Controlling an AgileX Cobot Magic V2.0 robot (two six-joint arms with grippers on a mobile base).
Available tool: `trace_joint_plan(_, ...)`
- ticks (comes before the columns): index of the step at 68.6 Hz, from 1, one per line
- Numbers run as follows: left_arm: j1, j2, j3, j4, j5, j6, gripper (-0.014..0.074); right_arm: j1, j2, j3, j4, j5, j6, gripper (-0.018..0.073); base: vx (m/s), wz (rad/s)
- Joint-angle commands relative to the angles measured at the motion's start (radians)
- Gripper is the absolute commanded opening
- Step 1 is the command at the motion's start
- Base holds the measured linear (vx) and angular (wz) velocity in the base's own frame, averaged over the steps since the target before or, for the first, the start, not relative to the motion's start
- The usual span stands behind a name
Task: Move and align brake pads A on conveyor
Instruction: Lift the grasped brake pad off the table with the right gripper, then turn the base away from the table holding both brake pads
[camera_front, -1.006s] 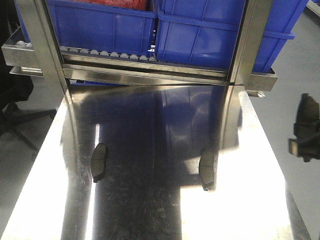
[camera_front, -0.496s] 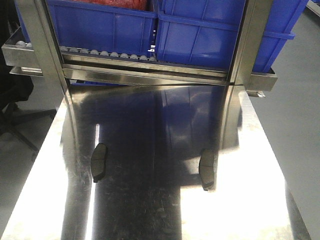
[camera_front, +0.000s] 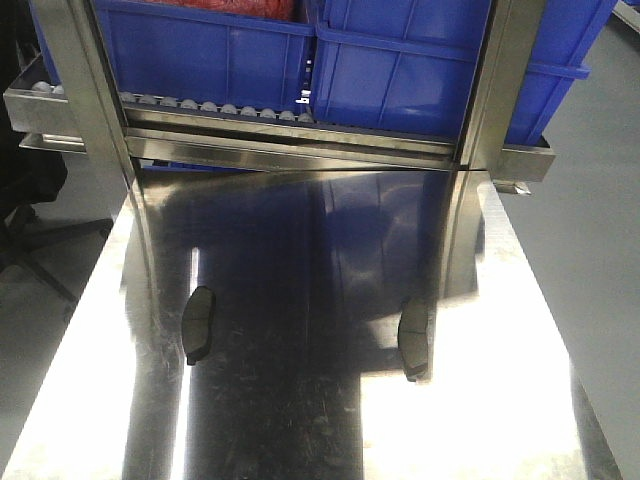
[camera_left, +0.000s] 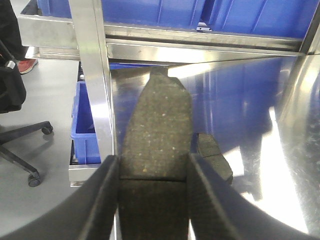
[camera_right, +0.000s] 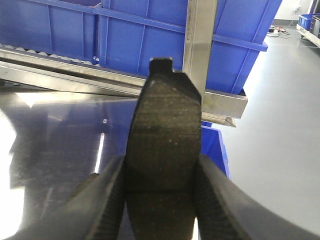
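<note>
The left gripper hangs near the left edge of the shiny steel surface and points toward the rack. Its fingers are clamped on the sides of a brake pad that juts forward lengthwise. Below and just right of it, a second pad lies flat near the left edge. A third pad lies toward the right edge, well apart from the second. The right gripper hangs by the right edge, squeezed on a fourth pad. Blue bins sit on the roller rack at the far edge. An office chair stands on the grey floor to the left.
</note>
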Motion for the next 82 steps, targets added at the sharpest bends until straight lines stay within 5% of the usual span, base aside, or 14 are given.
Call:
trace_joint_plan(1, -0.003, 0.002, -0.029, -0.009, -0.092, 0.0, -0.0006, 0.0, 0.007, -0.03, -0.005, -0.102, -0.006, -0.0006, 0.0, 0.0)
trace_joint_plan(51, -0.003, 0.002, -0.029, -0.009, -0.092, 0.0, -0.0006, 0.0, 0.007, -0.03, -0.005, -0.102, -0.006, -0.0006, -0.01, 0.04)
trace_joint_plan(82, -0.003, 0.002, -0.029, -0.009, -0.092, 0.0, -0.0006, 0.0, 0.007, -0.03, -0.005, -0.102, -0.006, -0.0006, -0.16, 0.85)
